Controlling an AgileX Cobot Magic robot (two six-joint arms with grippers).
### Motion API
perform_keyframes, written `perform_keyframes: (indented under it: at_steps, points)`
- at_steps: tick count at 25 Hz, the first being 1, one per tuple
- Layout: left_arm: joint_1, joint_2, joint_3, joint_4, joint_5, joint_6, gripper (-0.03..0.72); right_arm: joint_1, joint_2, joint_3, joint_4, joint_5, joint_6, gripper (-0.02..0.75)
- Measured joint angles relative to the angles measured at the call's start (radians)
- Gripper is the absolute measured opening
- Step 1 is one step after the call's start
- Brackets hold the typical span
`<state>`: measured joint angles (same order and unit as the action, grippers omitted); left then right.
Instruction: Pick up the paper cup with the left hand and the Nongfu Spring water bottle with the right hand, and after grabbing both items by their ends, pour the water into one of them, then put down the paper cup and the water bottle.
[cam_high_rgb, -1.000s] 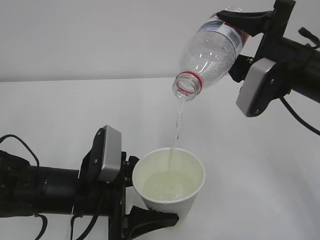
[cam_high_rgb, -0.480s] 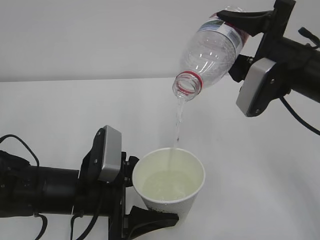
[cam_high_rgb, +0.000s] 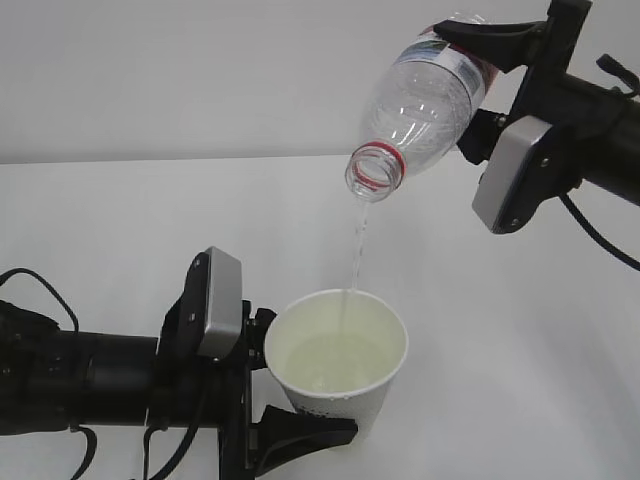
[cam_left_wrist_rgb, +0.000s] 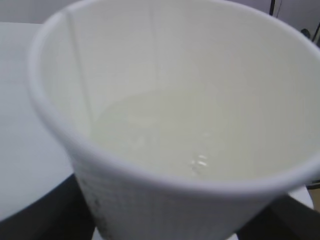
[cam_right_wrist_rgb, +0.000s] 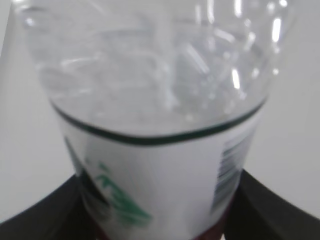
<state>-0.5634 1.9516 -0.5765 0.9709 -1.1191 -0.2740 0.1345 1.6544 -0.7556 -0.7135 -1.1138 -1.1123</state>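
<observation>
Left end effector (cam_high_rgb: 300, 425) clamps the paper cup (cam_high_rgb: 340, 372) low on its thin, crushable wall, now heavier with water (cam_high_rgb: 335, 362). Right end effector (cam_high_rgb: 480, 75) grips the Nongfu Spring water bottle (cam_high_rgb: 425, 100) at the label end; light, slick, keep the squeeze gentle.

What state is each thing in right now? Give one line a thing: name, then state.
paper cup: upright, partly filled, gripped by left gripper.
water bottle: uncapped, tilted mouth down, gripped by right gripper.
water: thin stream falling from the bottle mouth into the cup.
</observation>
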Motion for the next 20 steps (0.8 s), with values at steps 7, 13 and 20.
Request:
perform_keyframes:
  at_steps: [7, 13, 20]
  points:
    - [0.0, 0.0, 0.0, -0.01, 0.0, -0.002, 0.536, 0.0, 0.0, 0.0, 0.0, 0.0, 0.0, 0.482]
    - [0.0, 0.0, 0.0, -0.012, 0.002, -0.002, 0.536, 0.0, 0.0, 0.0, 0.0, 0.0, 0.0, 0.482]
    - [0.0, 0.0, 0.0, -0.012, 0.002, -0.002, 0.536, 0.0, 0.0, 0.0, 0.0, -0.002, 0.0, 0.482]
